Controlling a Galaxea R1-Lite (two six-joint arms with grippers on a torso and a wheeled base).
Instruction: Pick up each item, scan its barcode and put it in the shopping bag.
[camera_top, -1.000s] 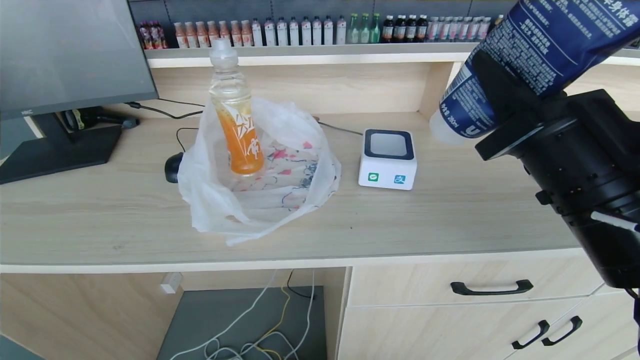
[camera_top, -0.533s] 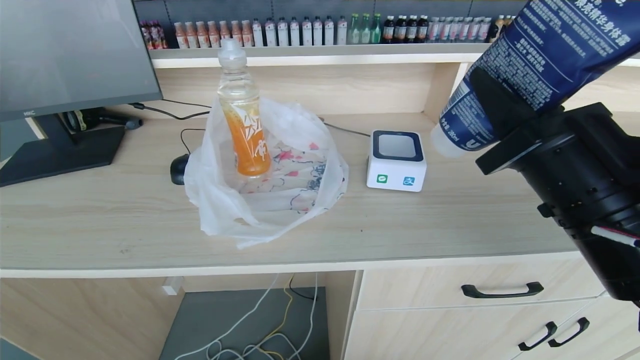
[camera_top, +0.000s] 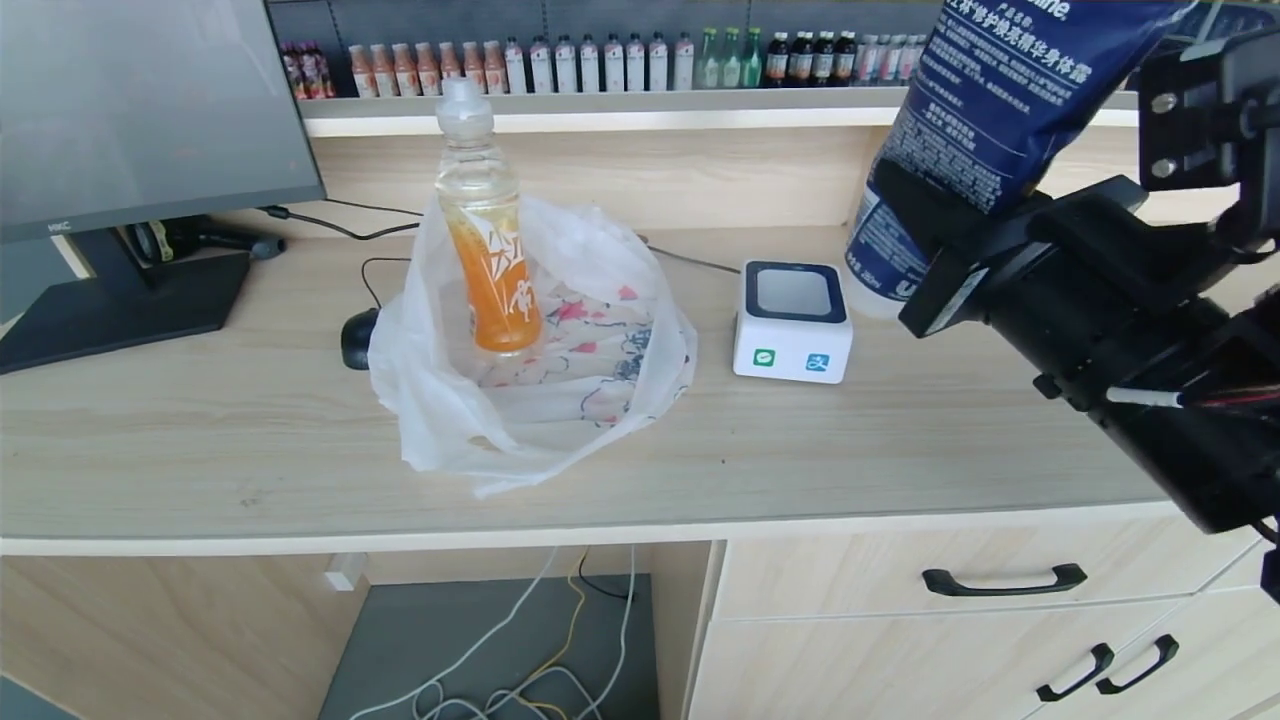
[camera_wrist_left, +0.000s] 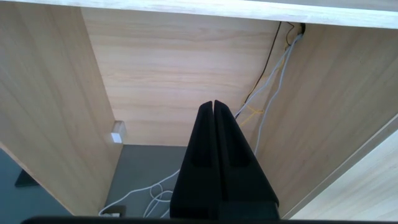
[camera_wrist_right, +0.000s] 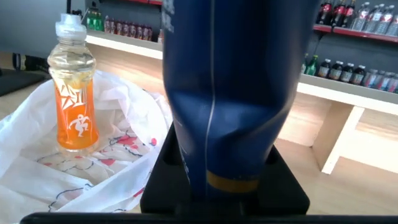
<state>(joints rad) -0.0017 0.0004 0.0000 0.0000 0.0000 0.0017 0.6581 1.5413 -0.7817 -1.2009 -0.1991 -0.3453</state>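
The blue tube hangs tilted, its lower end just right of the scanner, pinched between the right tool's fingers. Left of the scanner, the shopping bag holds an upright orange drink bottle. The left tool, pressed together, sits beneath the counter.

Right gripper high, jaws clamped (on a blue tube), left gripper low, jaws together.

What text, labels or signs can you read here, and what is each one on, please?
Tube: dense white print, too small to read.
Bottle: white label marks, blurred.
Scanner: green and blue icons, no legible words.
Monitor: tiny logo, unreadable.
Shelf bottles: labels too small.
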